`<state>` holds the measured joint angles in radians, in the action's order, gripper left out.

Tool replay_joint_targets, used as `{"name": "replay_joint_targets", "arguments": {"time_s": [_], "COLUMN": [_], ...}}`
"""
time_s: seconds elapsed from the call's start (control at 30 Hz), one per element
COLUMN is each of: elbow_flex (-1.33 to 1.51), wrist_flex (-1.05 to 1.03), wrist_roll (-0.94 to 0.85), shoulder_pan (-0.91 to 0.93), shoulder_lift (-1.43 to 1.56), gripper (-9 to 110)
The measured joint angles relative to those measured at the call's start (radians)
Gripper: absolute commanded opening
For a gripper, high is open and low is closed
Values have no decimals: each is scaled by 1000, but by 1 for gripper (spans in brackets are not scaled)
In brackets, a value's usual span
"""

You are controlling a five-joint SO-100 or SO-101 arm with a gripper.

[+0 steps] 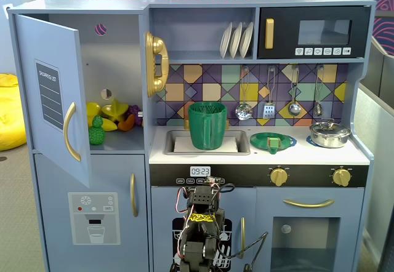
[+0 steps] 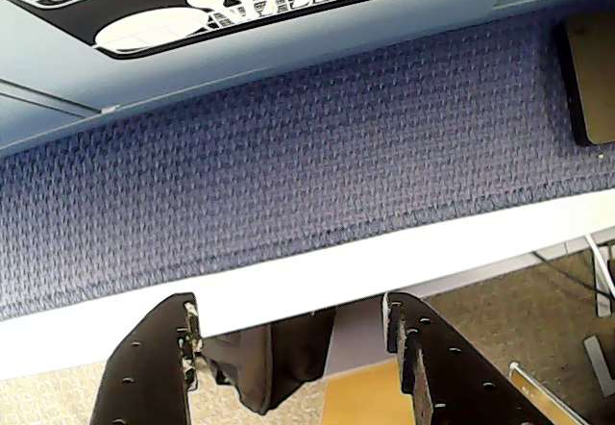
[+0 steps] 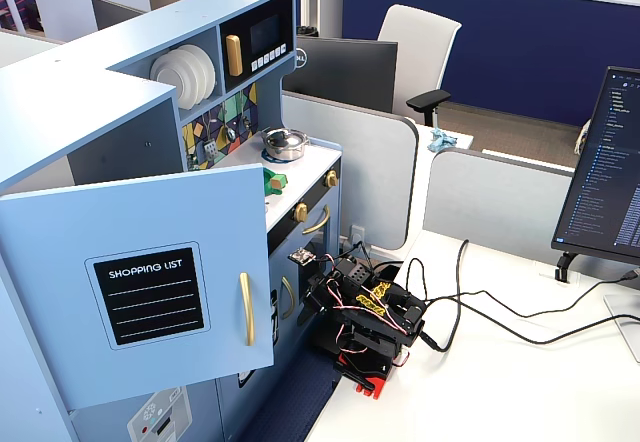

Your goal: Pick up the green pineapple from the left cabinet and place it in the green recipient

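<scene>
The left cabinet (image 1: 111,87) stands with its one door (image 1: 52,93) swung wide; in a fixed view from the side I see the same door (image 3: 150,292) with one gold handle. One green recipient (image 1: 207,125) stands upright in the sink (image 1: 175,143), well apart from the cabinet. Beside it on the counter are one flat green dish (image 1: 273,141) and one pot (image 1: 329,133). Three white plates (image 1: 237,39) lean on the upper shelf. One green pineapple (image 1: 96,131) stands on the cabinet shelf, in front of the yellow fruits. My gripper (image 2: 288,334) is folded low before the kitchen, spread apart, holding nothing, above blue carpet (image 2: 288,156).
</scene>
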<state>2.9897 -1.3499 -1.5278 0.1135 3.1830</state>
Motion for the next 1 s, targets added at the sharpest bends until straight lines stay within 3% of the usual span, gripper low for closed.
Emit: {"name": "replay_joint_targets", "arguments": {"time_s": [0.4,0.57,0.8,1.0], "elbow_flex": [0,3,-152,-403], "wrist_flex": [0,63,634,1126], "wrist_roll": [-34,-34,-115,-179], "shoulder_pan": [-2,-86,-341,-667], "shoulder_lift": [0,-28,-259,-494], "gripper": [0,0,4,18]}}
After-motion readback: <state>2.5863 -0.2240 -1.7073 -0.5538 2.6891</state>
